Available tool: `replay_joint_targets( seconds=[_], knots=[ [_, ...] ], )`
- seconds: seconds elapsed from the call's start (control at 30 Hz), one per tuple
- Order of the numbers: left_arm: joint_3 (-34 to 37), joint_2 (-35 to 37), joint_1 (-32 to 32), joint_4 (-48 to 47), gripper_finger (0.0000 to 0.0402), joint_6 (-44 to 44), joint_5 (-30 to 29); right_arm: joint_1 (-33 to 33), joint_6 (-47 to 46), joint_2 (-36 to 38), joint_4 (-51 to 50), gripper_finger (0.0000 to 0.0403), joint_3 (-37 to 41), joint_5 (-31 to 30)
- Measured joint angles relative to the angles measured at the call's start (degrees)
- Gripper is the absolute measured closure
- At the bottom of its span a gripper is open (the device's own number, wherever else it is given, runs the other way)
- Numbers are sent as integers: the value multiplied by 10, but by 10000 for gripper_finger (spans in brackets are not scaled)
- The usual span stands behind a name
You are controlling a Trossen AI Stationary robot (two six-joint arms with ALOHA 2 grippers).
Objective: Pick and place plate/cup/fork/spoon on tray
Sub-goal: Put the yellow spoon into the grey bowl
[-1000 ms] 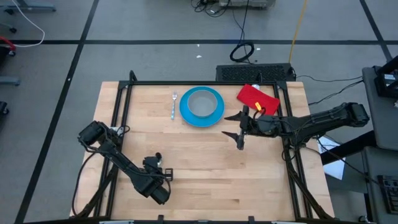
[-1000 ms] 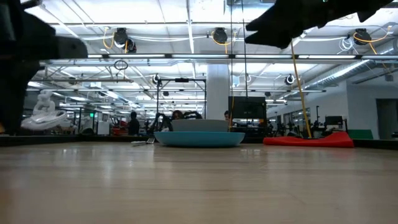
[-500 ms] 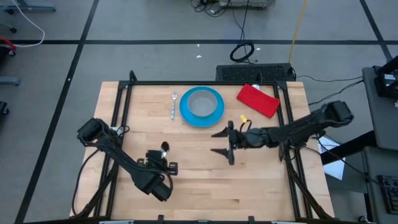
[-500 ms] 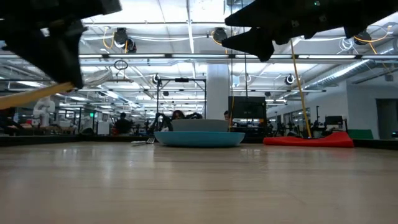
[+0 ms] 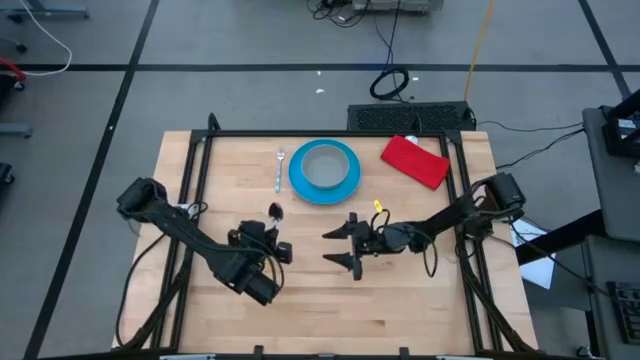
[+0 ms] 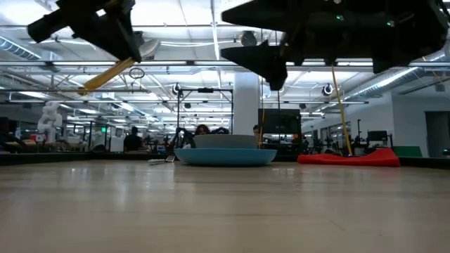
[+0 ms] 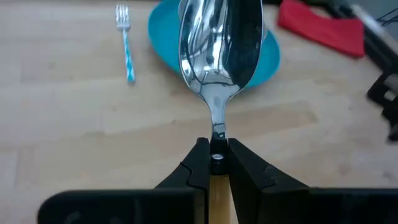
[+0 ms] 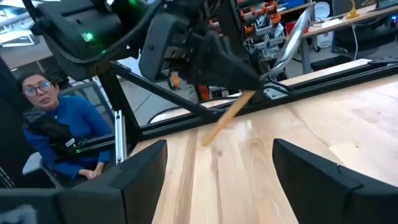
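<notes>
My left gripper [image 5: 266, 232] is shut on the orange-handled spoon [image 7: 217, 56], above the table's middle left. The blue plate [image 5: 324, 172] lies flat at the far middle, with the pale grey cup [image 5: 323, 166] standing in it. The slim fork [image 5: 280, 170] lies flat just left of the plate. My right gripper [image 5: 338, 248] is open and empty, above the table's middle, pointing toward the left arm. My left gripper pinches the spoon's orange handle [image 7: 217, 186] between its two fingers, close to the metal neck. The spoon is lifted clear of the table and tilted. Its silver bowl [image 6: 146, 46] is high and points toward the plate, and the handle's free end [image 6: 95, 83] slopes down behind the fingers.
A red cloth-like rectangle [image 5: 415, 160] lies at the far right of the table. Black frame rails [image 5: 190, 180] run along the table's left, far and right sides. A person in blue [image 8: 59, 130] sits beyond the table's left side.
My left gripper has gone up and toward the plate with the spoon, which now hangs higher with its bowl raised. My right gripper has gone from beside the red rectangle toward the table's left and near edges, staying open.
</notes>
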State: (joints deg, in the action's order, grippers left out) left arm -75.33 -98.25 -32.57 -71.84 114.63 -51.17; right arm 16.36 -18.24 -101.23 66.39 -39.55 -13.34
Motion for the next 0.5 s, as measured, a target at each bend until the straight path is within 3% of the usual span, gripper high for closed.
replay_joint_targets(
  seconds=[0.3,0.5],
  knots=[
    [0,21,41,61,362,-113,-50,-7,14,-46,-135,72,-130,-16],
    [0,28,60,122,366,-191,-53,-37,12,-86,-139,54,-176,-27]
  ],
)
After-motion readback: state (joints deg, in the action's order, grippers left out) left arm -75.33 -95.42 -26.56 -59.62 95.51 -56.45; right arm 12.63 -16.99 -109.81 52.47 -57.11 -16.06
